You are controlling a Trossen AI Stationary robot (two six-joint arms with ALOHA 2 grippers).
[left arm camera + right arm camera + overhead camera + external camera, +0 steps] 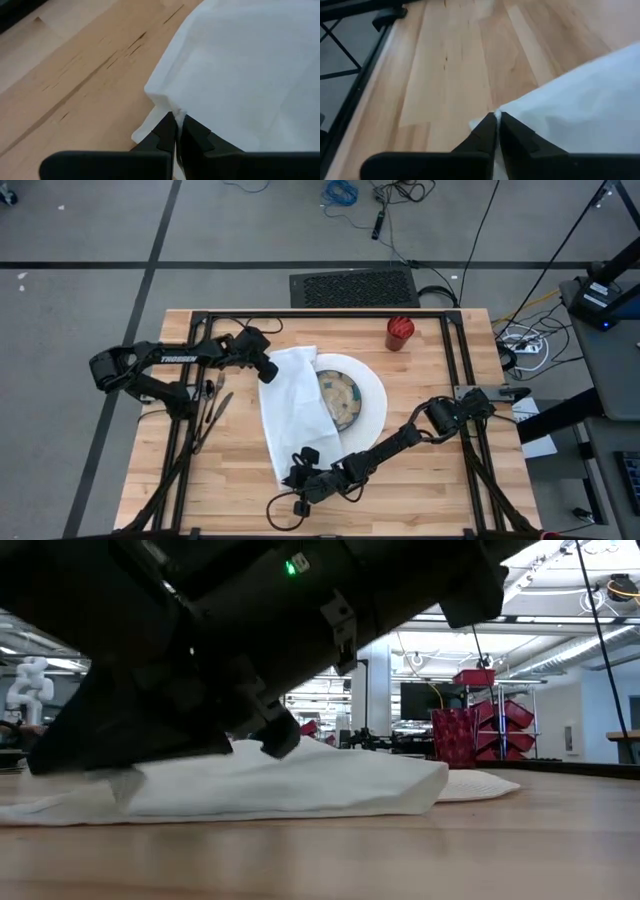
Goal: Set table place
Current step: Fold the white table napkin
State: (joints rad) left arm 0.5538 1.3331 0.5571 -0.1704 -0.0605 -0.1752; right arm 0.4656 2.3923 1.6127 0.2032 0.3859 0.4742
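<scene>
On the bench (420, 470), a broad slab of light wood planks inside a black tube frame, we see the place setting partly laid. The bench itself is heavy and rigid; we judge that it only bears the work and is not to be grasped. Across its middle lies a white cloth napkin (290, 405), draped over the left part of a round white placemat (372, 395) with a smaller patterned plate on it. We judge the napkin to be light, soft and limp, likely to sag and fold when lifted, so its corners and hems are the places to take hold. The plate looks stiff and breakable and should be kept flat. A red cup (400, 333) stands at the far right, well apart from the plate; cutlery (212, 412) lies at the left. The left claw (177, 131) is pinched shut on the napkin's far-left corner. The right claw (497, 127) is closed, or all but closed, on the napkin's near corner, close to the bench's near edge.
</scene>
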